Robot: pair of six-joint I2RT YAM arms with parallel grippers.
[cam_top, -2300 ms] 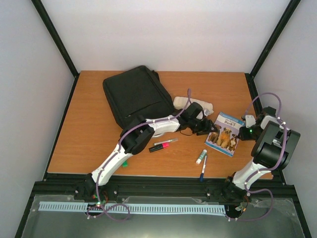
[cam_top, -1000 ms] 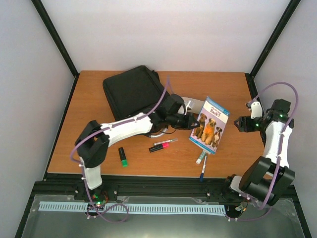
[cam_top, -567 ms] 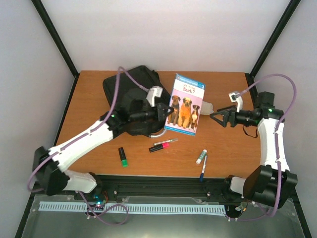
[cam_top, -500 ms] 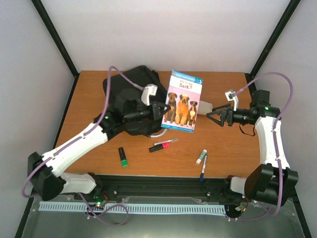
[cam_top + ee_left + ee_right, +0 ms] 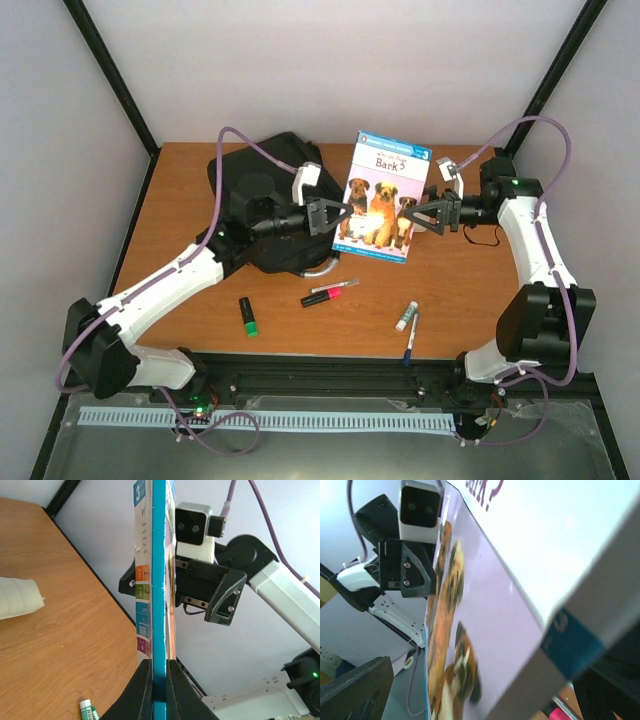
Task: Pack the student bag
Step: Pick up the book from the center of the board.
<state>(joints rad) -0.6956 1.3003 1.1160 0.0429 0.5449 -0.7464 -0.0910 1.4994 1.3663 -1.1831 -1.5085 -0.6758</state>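
The soft black bag (image 5: 250, 190) lies flat at the table's (image 5: 470, 290) far left and will likely sag, so its grey handle (image 5: 321, 269) looks the best hold, while the left gripper (image 5: 328, 215) pinches the raised book (image 5: 383, 200) and the right gripper (image 5: 425, 212) gapes at its other edge.

Glossy printed paper cover on book (image 5: 385, 196). Left of book, student bag (image 5: 255, 195): matt black cloth, soft. Below book, table (image 5: 460, 290): wood-grain top, smooth, low sheen. Left gripper (image 5: 335, 215) at book's edge: matt black plastic. Pouch (image 5: 17, 596) below book: white cloth, wrinkled. Marker (image 5: 247, 315) front-left of book: smooth plastic.
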